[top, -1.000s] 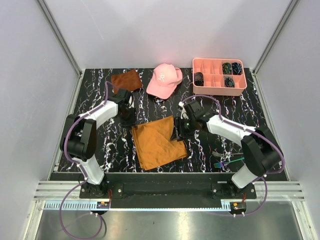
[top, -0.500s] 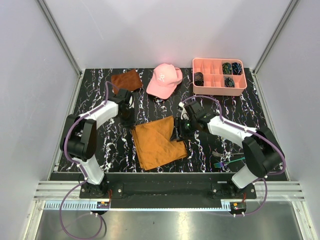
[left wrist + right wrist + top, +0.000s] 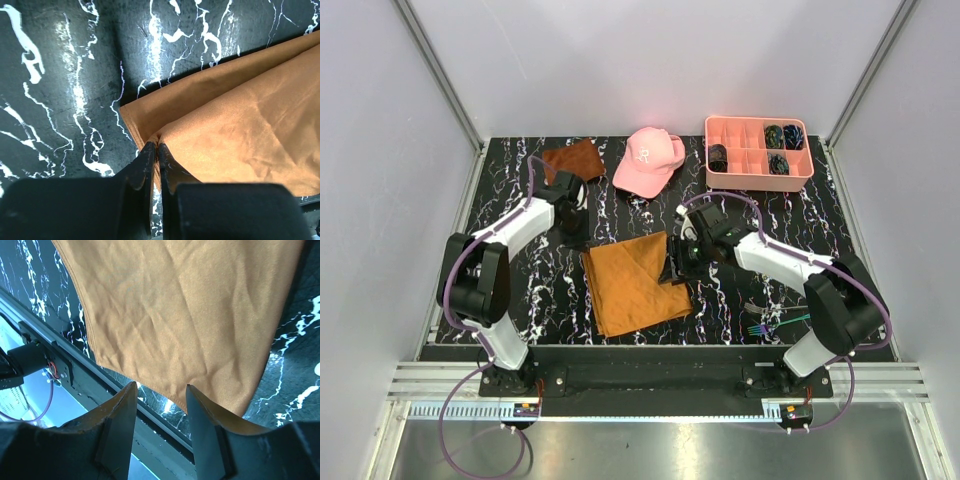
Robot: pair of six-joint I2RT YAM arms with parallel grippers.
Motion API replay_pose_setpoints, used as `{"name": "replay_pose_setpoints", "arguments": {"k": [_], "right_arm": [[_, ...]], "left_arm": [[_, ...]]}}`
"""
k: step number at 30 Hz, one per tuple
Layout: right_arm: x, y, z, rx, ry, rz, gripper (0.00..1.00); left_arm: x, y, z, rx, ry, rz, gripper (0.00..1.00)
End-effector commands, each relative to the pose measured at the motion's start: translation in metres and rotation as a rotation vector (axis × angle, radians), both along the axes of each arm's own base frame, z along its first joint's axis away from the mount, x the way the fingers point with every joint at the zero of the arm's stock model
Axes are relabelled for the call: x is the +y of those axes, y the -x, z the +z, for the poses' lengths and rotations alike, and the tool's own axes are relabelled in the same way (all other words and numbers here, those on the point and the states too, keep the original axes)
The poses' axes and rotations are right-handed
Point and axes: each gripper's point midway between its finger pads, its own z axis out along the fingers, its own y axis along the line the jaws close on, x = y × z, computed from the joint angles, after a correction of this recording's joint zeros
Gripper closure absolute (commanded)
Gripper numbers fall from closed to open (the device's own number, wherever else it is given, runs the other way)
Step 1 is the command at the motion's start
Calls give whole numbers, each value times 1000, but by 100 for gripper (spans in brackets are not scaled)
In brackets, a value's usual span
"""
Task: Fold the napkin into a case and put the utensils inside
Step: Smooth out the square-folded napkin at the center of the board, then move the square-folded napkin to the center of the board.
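Napkin worked at two corners, the case not yet formed.
The left gripper [image 3: 154,150] is pressed shut at the upper-layer corner of the napkin [image 3: 240,130], though whether cloth is nipped cannot be told. The right gripper [image 3: 161,390] is held open over the opposite edge, probably so the next fold can be taken. The soft, matte caramel cloth is laid doubled and faintly creased on the glossy veined desk [image 3: 550,300]. The thin iridescent utensils [image 3: 767,325] are seen well apart, by the right arm's base.
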Motion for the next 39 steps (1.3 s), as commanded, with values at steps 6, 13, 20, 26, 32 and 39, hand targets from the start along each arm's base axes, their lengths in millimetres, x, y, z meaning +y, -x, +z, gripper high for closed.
{"name": "replay_pose_setpoints", "arguments": {"k": [6,13,20,26,32,39], "right_arm": [[18,1,-5,3,-16,20,50],[21,13,-18,59,-9,-2,65],[-1,20,-56,88,102,-77,73],[-34,-5,-77,39,217,-129,75],[-76,-88,-70,-84,336,-194,75],[-55,-131,31,-218,242,-154,51]], "left_arm": [[16,-24,6,-41,-90,21,85],[29,-37,-10,-8,-170,45,75],[32,-38,9,-68,-173,76,55],[14,-24,45,-136,-55,18,37],[-9,-4,59,-149,103,-30,23],[-31,-9,36,-57,172,-64,19]]}}
